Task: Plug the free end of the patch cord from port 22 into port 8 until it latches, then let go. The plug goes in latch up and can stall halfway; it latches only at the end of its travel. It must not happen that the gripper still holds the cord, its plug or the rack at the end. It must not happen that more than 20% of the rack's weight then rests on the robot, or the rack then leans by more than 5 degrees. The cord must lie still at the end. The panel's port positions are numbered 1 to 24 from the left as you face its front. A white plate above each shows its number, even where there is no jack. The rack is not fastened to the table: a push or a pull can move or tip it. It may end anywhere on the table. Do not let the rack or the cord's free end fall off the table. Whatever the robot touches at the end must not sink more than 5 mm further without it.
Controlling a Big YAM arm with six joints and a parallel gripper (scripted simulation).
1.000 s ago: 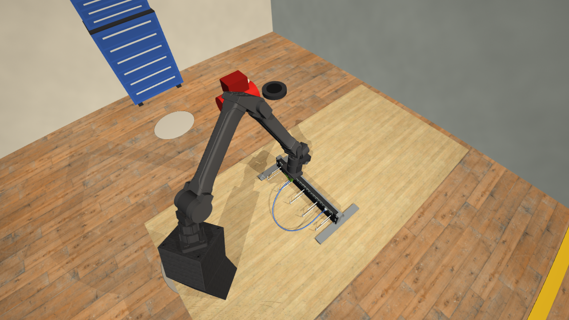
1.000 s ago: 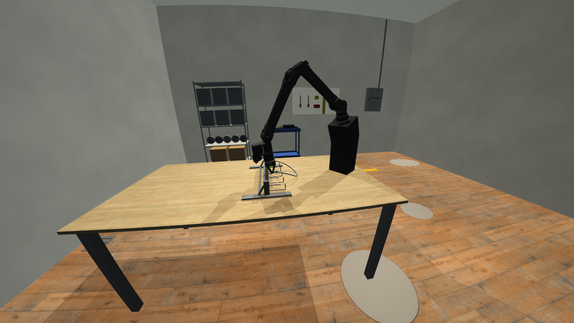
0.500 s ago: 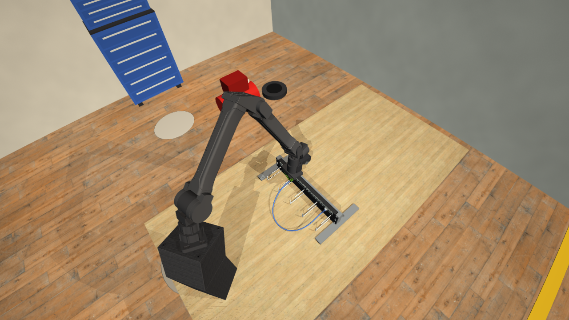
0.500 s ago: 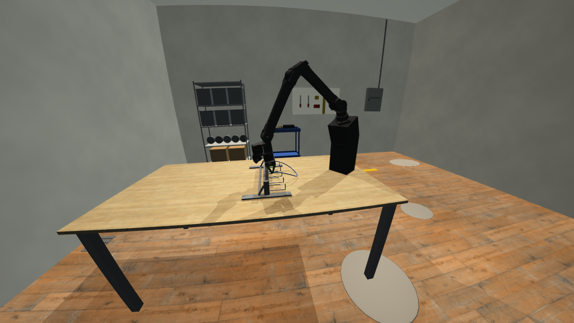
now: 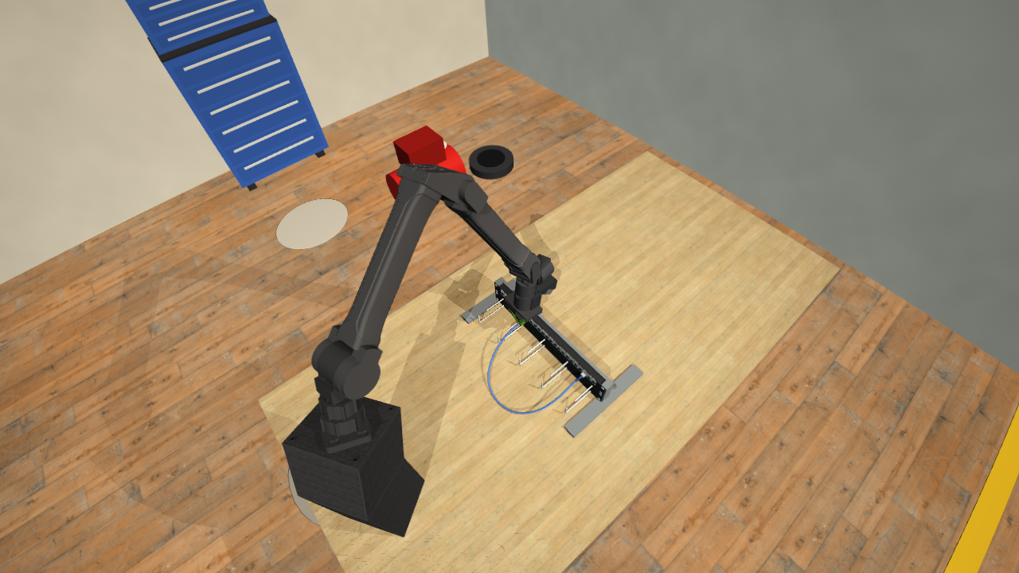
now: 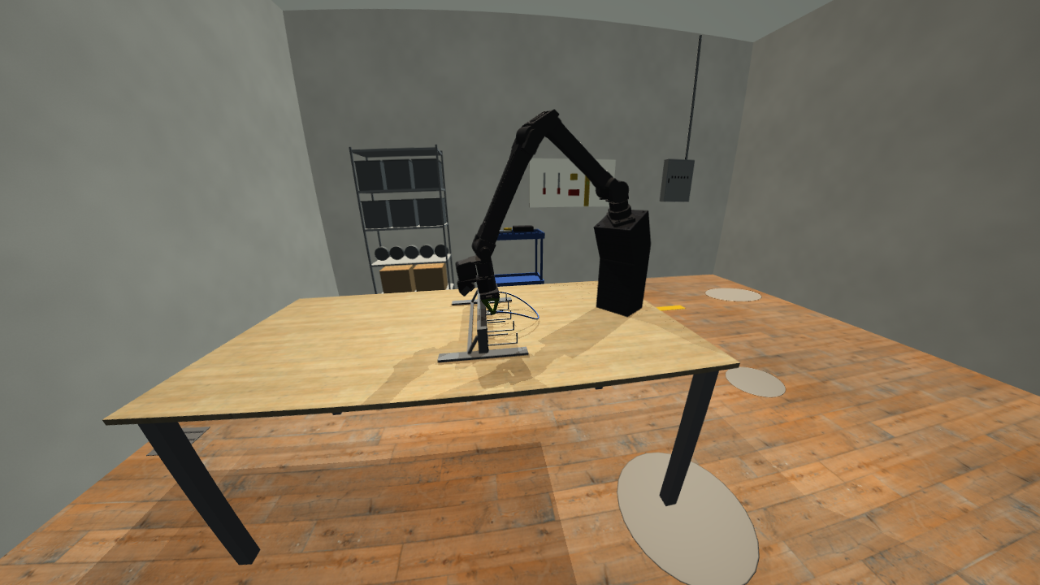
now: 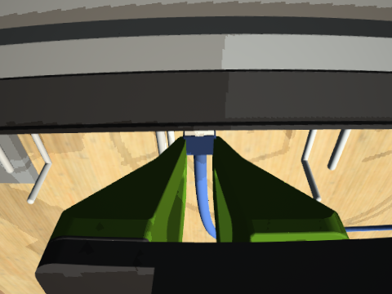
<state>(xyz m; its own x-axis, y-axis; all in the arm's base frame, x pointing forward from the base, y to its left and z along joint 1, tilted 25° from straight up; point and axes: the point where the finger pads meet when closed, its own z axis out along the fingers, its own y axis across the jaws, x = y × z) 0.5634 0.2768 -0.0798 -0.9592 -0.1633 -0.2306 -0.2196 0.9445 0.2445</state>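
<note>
Fingers gripping blue plug (image 7: pixel 199 145), rack (image 5: pixel 570 354) (image 6: pixel 483 339) well inside table edges

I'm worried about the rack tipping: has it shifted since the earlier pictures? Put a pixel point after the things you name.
No. In the top view, the rack (image 5: pixel 625 388) (image 6: pixel 454 357) keeps the same place against the table's (image 5: pixel 712 285) (image 6: pixel 291 363) edges, with no visible shift.
</note>
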